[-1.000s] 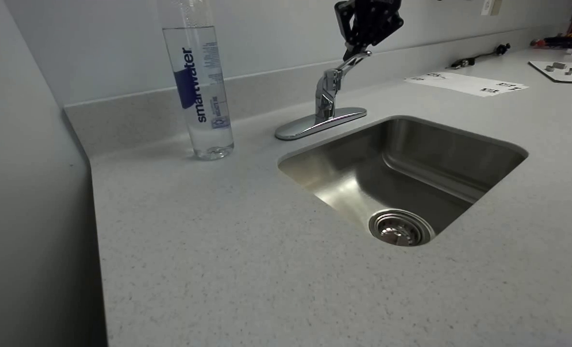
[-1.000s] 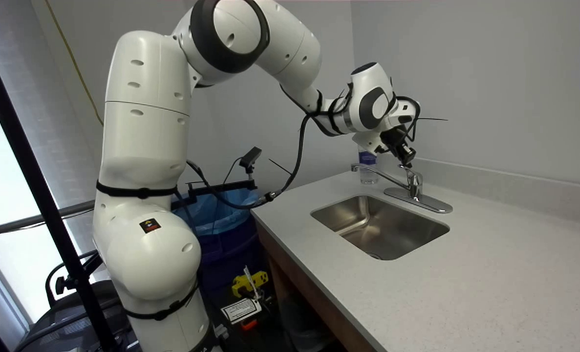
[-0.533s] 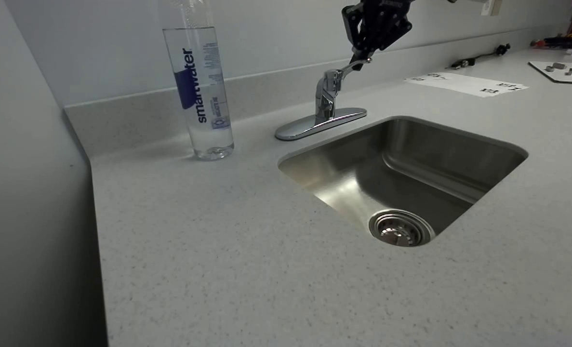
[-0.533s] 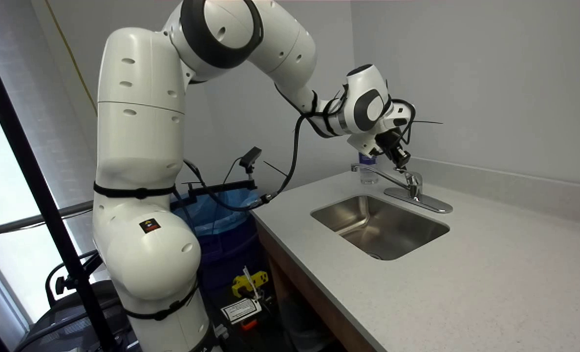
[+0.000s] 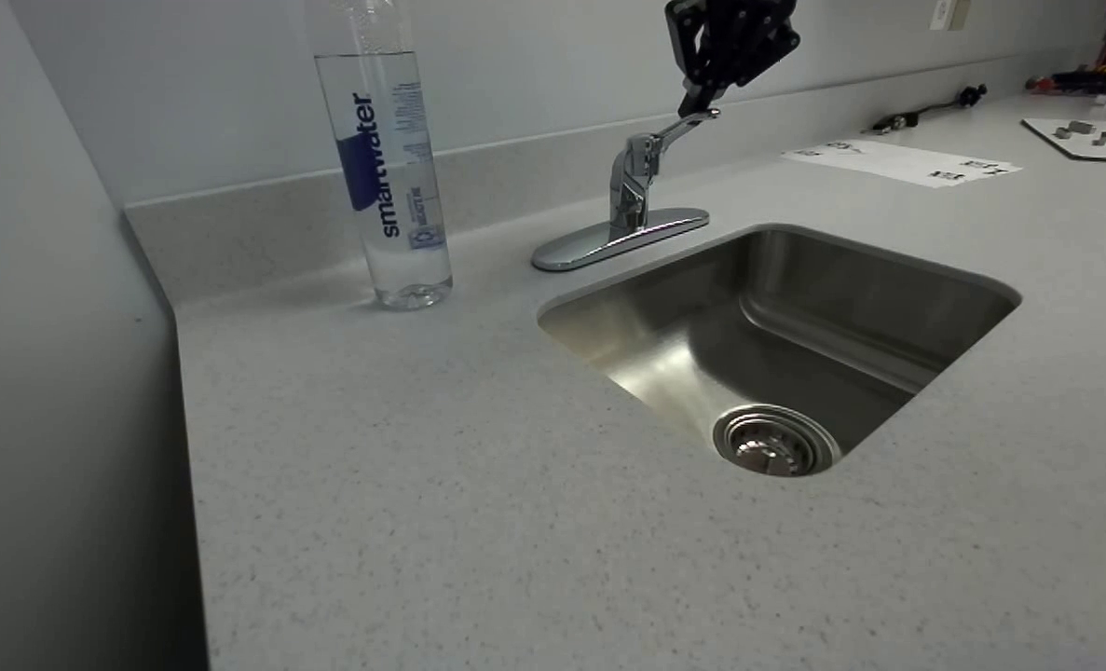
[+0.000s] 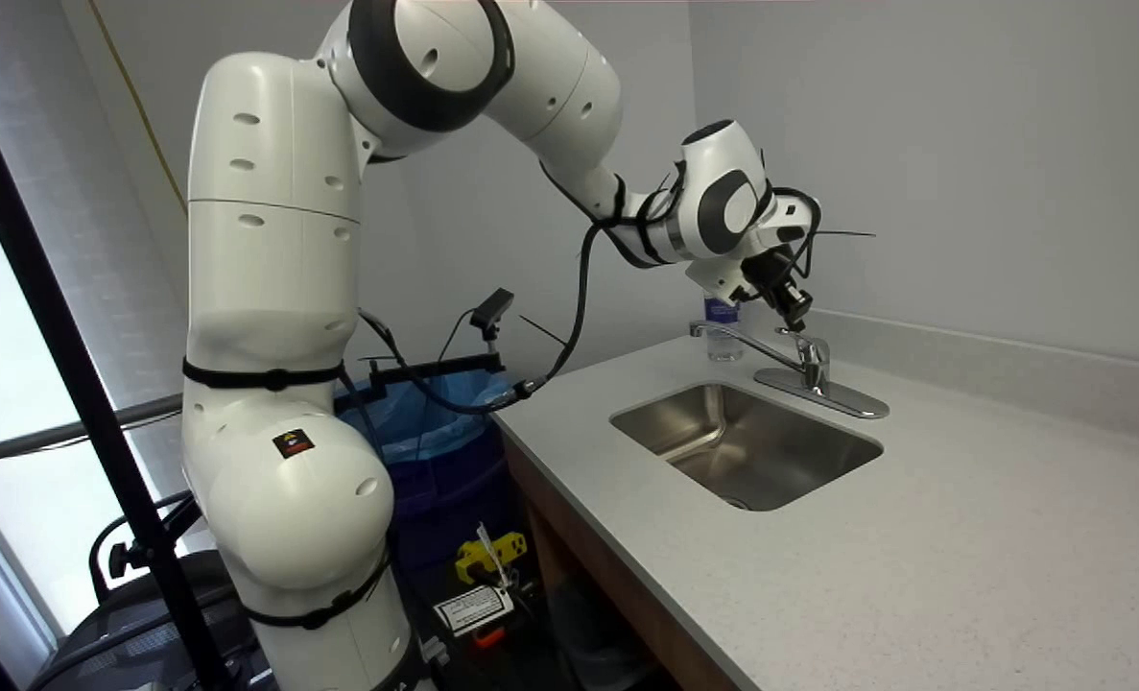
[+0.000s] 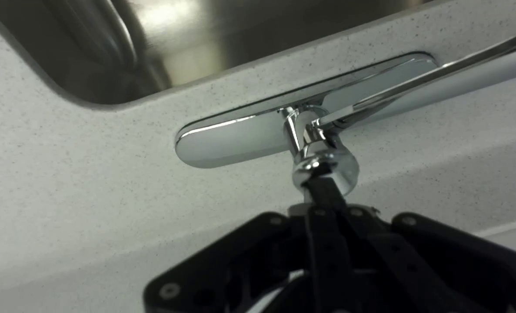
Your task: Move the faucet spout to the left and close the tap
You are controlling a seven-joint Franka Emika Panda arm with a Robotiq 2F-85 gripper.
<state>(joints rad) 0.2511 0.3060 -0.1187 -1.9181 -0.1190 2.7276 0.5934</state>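
Note:
The chrome faucet spout (image 6: pixel 747 342) reaches from the faucet body toward the bottle in an exterior view. It also crosses the right of the wrist view (image 7: pixel 462 65). In an exterior view it is nearly end-on and hard to make out beside the faucet body (image 5: pixel 629 191). The tap lever (image 5: pixel 681 129) slants up from the top of the body. My gripper (image 5: pixel 690 104) points down with its fingers together, tips at the lever's upper end. In the wrist view the gripper (image 7: pixel 326 187) covers most of the lever over the faucet's rounded top (image 7: pixel 347 171).
A steel sink (image 5: pixel 841 308) lies in front of the faucet's oval base plate (image 5: pixel 576 250). A tall water bottle (image 5: pixel 389 177) stands on the counter near the corner. The backsplash (image 5: pixel 506 177) and wall run close behind the faucet. Paper (image 5: pixel 897 163) lies farther along.
In an exterior view my gripper moved right and down at the lever, then rose slightly. The lever's tip sits a little lower than a second ago. The spout has not moved.

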